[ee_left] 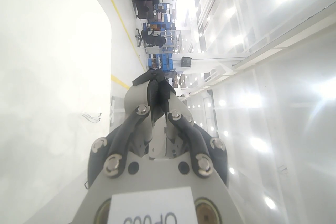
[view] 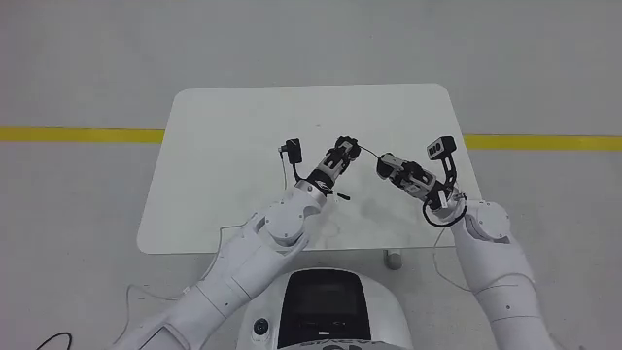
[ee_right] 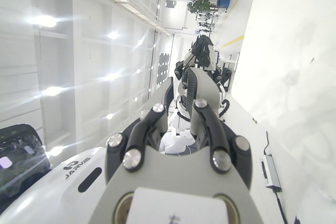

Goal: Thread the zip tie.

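Observation:
A thin black zip tie (view: pixel 366 149) hangs in the air above the white table (view: pixel 243 156), spanning the short gap between my two grippers. The left gripper (view: pixel 348 144) is shut on one end; in its own wrist view the black pads (ee_left: pixel 157 93) press together with a black bit at the tips. The right gripper (view: pixel 385 162) faces it from the right. In the right wrist view its fingers (ee_right: pixel 191 83) stand a little apart, with the ribbed pad face showing. The tie's other end reaches those fingertips. The left gripper (ee_right: pixel 202 46) shows farther off in that view.
A small black piece (view: pixel 342 194) of the left arm's own cable sticks out beside its wrist. The tabletop (ee_left: pixel 52 51) stretches away bare on the far and left sides. Its right edge (view: pixel 465 156) is close to the right arm.

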Controlling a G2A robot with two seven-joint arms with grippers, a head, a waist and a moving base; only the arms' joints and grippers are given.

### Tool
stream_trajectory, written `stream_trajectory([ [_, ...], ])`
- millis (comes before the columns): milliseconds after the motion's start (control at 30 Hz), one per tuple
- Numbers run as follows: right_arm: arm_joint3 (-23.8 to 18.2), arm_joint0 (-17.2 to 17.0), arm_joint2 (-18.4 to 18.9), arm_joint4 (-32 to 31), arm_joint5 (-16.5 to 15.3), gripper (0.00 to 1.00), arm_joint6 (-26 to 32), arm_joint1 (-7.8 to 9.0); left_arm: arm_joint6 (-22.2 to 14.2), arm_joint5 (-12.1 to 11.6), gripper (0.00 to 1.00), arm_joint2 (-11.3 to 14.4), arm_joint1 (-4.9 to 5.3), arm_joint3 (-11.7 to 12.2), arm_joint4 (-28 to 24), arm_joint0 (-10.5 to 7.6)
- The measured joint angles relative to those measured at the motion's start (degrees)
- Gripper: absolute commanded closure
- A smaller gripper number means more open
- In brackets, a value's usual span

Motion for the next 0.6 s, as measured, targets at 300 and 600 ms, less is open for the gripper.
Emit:
stream_trajectory([
  [300,0.60,0.09,1.02,-0.93,0.00,0.89,0.67,-0.97,-0.53,0.50,1.00,-0.46,-0.34,-0.03,0.62,0.24],
  [600,1.24,0.25,1.84,-1.97,0.00,1.00,1.22,-1.73,-0.84,0.74,1.00,-0.85,-0.70,0.12,1.06,0.53],
])
